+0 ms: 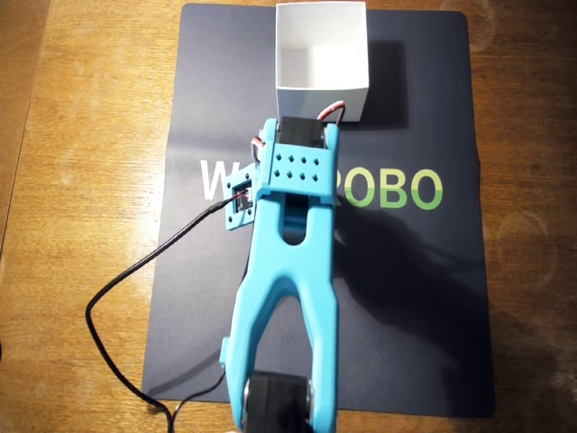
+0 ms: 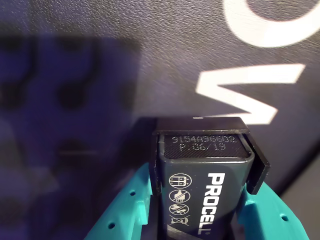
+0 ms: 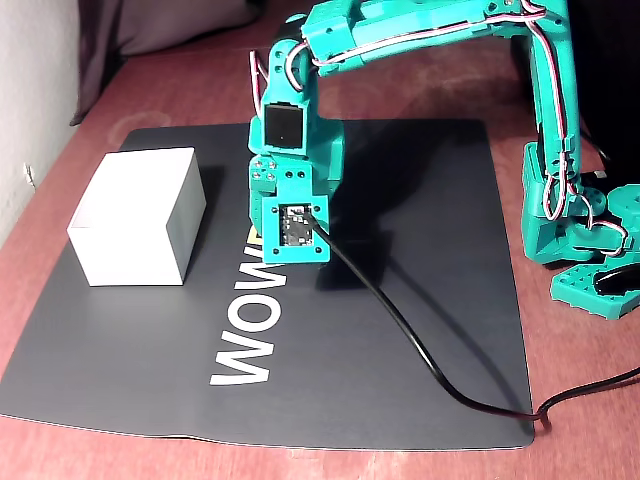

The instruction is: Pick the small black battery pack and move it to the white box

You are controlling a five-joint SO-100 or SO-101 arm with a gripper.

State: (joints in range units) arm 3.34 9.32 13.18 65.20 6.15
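Observation:
In the wrist view the small black battery pack [image 2: 205,165], with white "PROCELL" lettering, sits end-on between two teal fingers [image 2: 122,217]. My gripper [image 2: 200,205] is shut on it, above the dark mat. The white box [image 1: 322,97] stands open-topped at the mat's far edge in the overhead view. The arm's wrist [image 1: 302,167] is just short of its near wall and hides the gripper and pack there. In the fixed view the white box [image 3: 130,250] is left of the wrist [image 3: 290,190], a small gap apart.
A dark mat [image 1: 415,298] with "WOWROBO" lettering covers the wooden table [image 1: 81,180]. A black cable [image 3: 400,330] trails from the wrist camera across the mat. The arm's teal base [image 3: 580,240] stands at the right in the fixed view.

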